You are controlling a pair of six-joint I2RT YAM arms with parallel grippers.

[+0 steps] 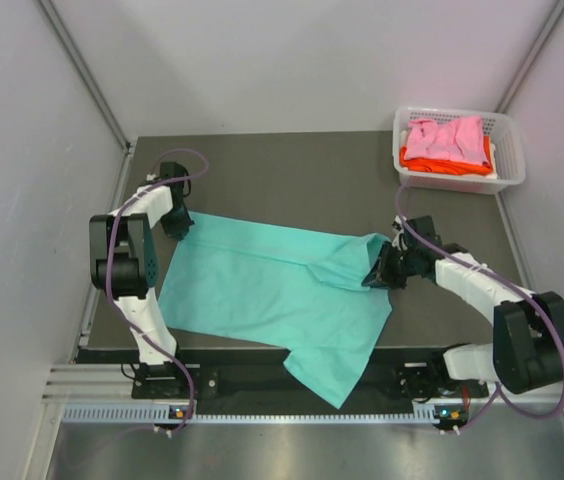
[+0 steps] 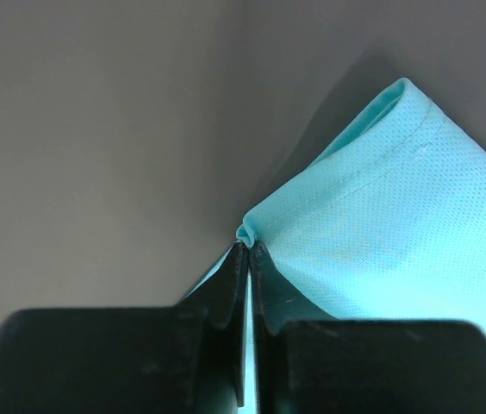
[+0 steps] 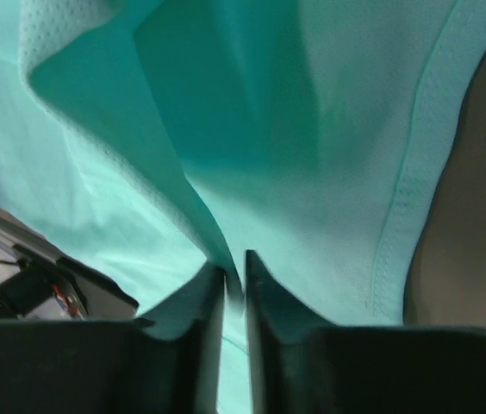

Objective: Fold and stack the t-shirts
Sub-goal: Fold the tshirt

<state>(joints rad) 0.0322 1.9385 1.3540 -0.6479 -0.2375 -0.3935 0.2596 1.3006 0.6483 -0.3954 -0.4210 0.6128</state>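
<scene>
- Left pincer [image 1: 177,228], seen from the top: set down on the far-left corner of the teal t-shirt [image 1: 272,290]; too small there to read the jaws.
- Left wrist view only: jaws closed tight, pinching a small fold of stitched teal hem right at the tips; cloth rising up and to the right of the tips, bare dark surface [image 1: 292,170] to their left.
- Right pincer [image 1: 377,272], seen from the top: low at the shirt's right side, against a bunched fold of cloth.
- Right wrist view only: jaws all but together, gripping a thin layer of teal cloth; stitched hem running just right of the tips, folds draped above and to the left.
- Top view alone: shirt spread between the two pincers, one end hanging over the near edge, nearer than the right pincer.
- Top view alone: white basket [image 1: 510,150] well beyond the right pincer, pink t-shirt [image 1: 447,138] lying on orange t-shirt [image 1: 442,165] inside.
</scene>
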